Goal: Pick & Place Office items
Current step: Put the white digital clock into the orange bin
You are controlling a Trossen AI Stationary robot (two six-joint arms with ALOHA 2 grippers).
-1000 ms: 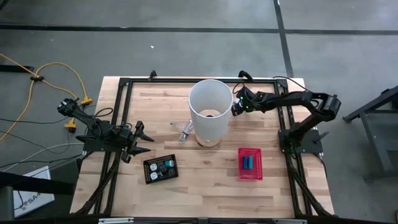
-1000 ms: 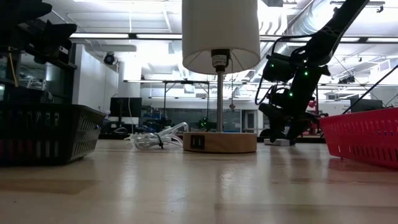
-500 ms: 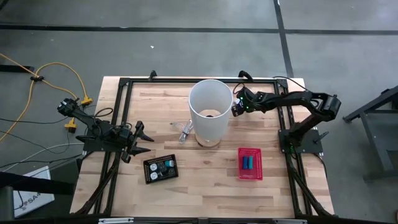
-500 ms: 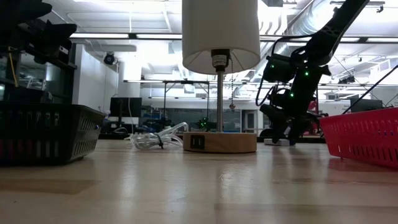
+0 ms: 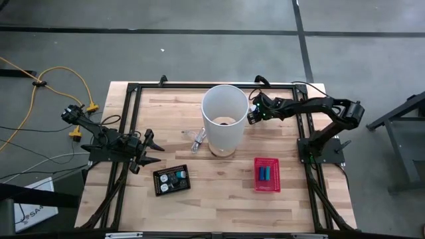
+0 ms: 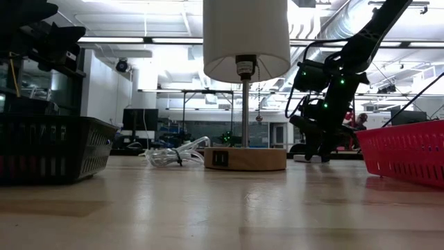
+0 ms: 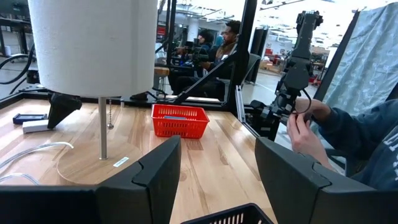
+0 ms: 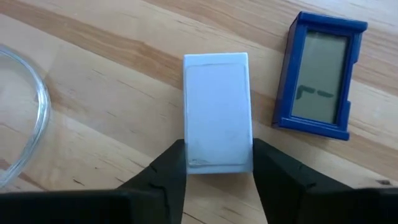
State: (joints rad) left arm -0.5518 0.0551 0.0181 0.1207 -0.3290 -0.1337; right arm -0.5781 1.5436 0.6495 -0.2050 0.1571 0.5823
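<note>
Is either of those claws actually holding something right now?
The right tool pinches the white block by its two long sides at the near end, on the table. The left tool is open, empty.

White lamp shade [image 5: 224,119] mid-table, red basket [image 5: 266,174] (blue sticks [image 5: 264,174] inside), black tray [image 5: 172,180]

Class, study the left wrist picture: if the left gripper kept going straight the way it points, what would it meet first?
Probably the red mesh basket, which sits straight ahead of the left gripper on the table. The lamp stands off to one side. Depth is hard to judge here.
</note>
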